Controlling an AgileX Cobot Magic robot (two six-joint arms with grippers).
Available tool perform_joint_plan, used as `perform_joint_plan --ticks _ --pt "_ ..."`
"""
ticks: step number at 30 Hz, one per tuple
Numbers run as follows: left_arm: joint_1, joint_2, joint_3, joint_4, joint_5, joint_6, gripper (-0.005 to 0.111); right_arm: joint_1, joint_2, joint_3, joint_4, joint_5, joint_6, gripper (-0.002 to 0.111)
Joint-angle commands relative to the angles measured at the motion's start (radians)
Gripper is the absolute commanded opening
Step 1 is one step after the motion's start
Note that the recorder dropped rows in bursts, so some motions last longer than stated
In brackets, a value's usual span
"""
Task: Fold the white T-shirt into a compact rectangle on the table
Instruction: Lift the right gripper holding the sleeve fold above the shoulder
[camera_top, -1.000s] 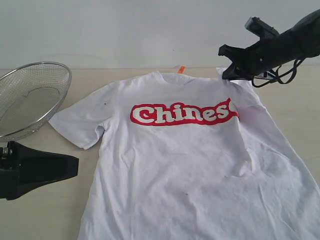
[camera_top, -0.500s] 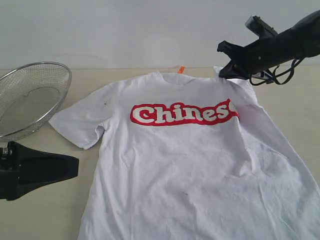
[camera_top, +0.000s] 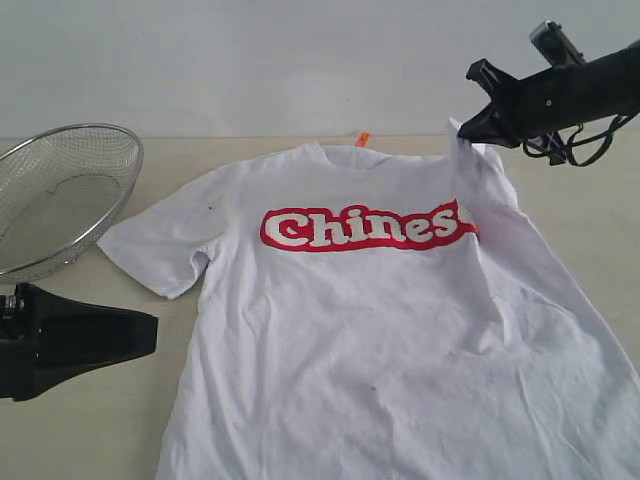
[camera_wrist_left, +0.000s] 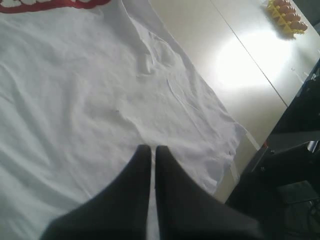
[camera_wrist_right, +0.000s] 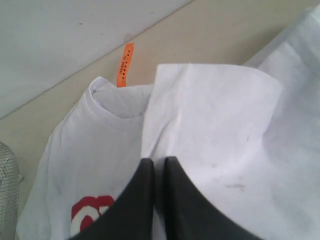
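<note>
Shows right gripper (camera_top: 465, 126) farther right and higher than half a second back, jaws pinched tight on the sleeve edge of the white T-shirt (camera_top: 370, 330) and lifting that corner; left gripper (camera_top: 150, 335) unmoved low at the left, jaws pressed together on nothing. Leaves the rest of the shirt flat, chest up, red lettering showing, orange neck tag (camera_top: 363, 139) at the far collar, on the pale beige table (camera_top: 100, 430). Backs onto plain pale wall (camera_top: 250, 60), with wire mesh basket (camera_top: 70, 128) near the other sleeve, not touching, and yellow egg tray (camera_wrist_left: 286, 14) far off in left wrist view.
</note>
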Motion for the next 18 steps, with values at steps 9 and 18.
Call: perform_joint_plan --ticks 9,18 --pt "-0.005 0.007 -0.002 0.0 0.005 -0.005 0.004 -0.004 -0.01 -0.004 -0.021 0.052 -0.057 0.0" --pt "-0.005 0.007 -0.002 0.0 0.002 -0.005 0.004 -0.002 0.044 -0.004 -0.056 0.088 -0.046 0.0"
